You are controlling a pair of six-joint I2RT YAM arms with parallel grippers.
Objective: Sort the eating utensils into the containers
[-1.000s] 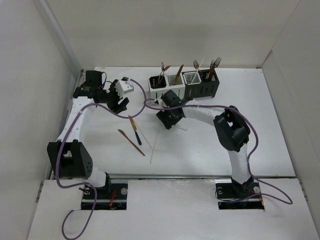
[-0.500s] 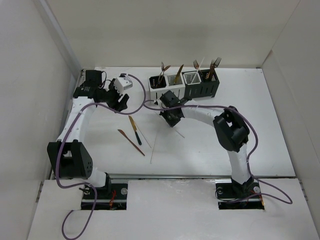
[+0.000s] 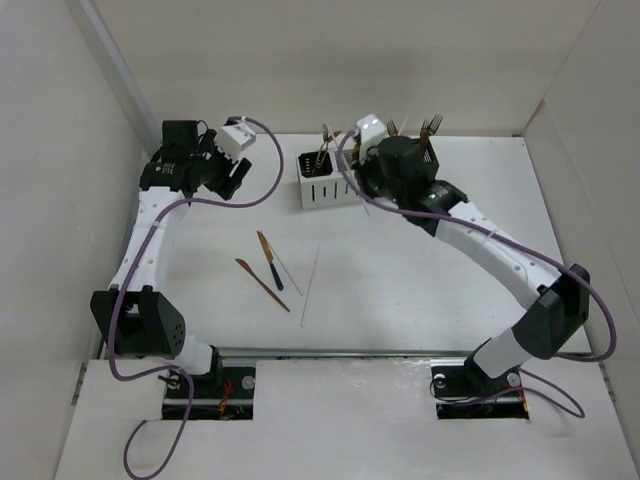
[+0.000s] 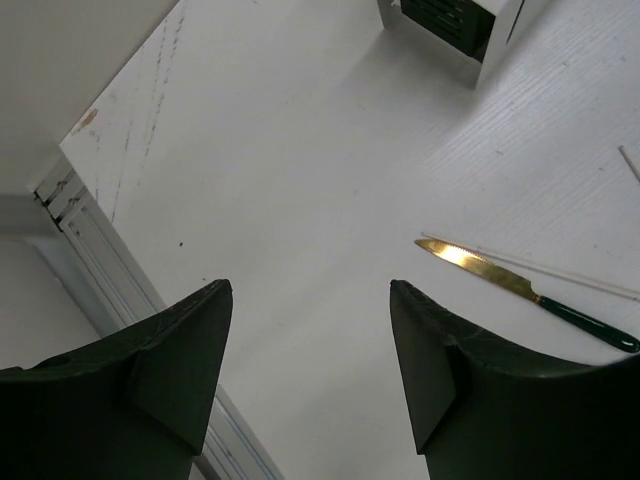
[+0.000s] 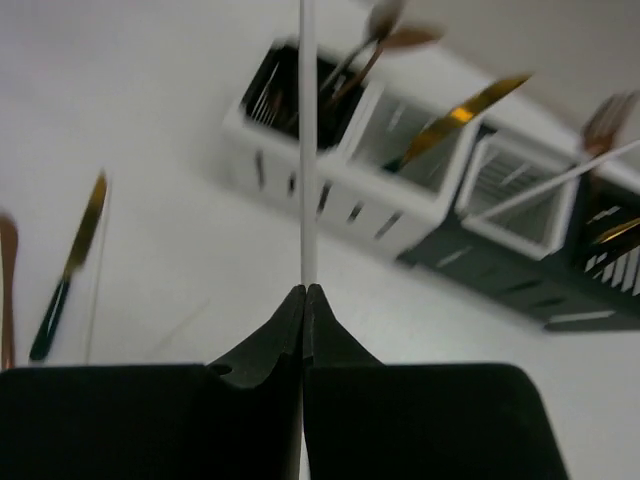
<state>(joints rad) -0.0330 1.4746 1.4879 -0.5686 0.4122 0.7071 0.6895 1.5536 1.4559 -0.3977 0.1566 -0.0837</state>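
My right gripper (image 5: pixel 305 290) is shut on a thin white chopstick (image 5: pixel 308 150), which stands straight up out of the closed fingertips. It hangs in the air in front of the containers: a white box (image 5: pixel 330 200) and a black one (image 5: pixel 520 285), with spoons, a gold knife (image 5: pixel 465 110), forks and another chopstick (image 5: pixel 560 180) standing in them. From above, the right gripper (image 3: pixel 368 185) covers most of the black box. My left gripper (image 4: pixel 310 285) is open and empty over bare table at the back left. On the table lie a gold, green-handled knife (image 4: pixel 480 268) and a copper utensil (image 3: pixel 262 284).
Two more white chopsticks (image 3: pixel 311 283) (image 3: pixel 288 272) lie beside the knife (image 3: pixel 268 258) in the middle of the table. White walls close in the table; a metal rail (image 4: pixel 90 260) runs along its left edge below the left gripper (image 3: pixel 232 178).
The right gripper closed on a chopstick, lifted it off the table and swung back toward the containers. The left arm drew back toward the far left corner, still open.
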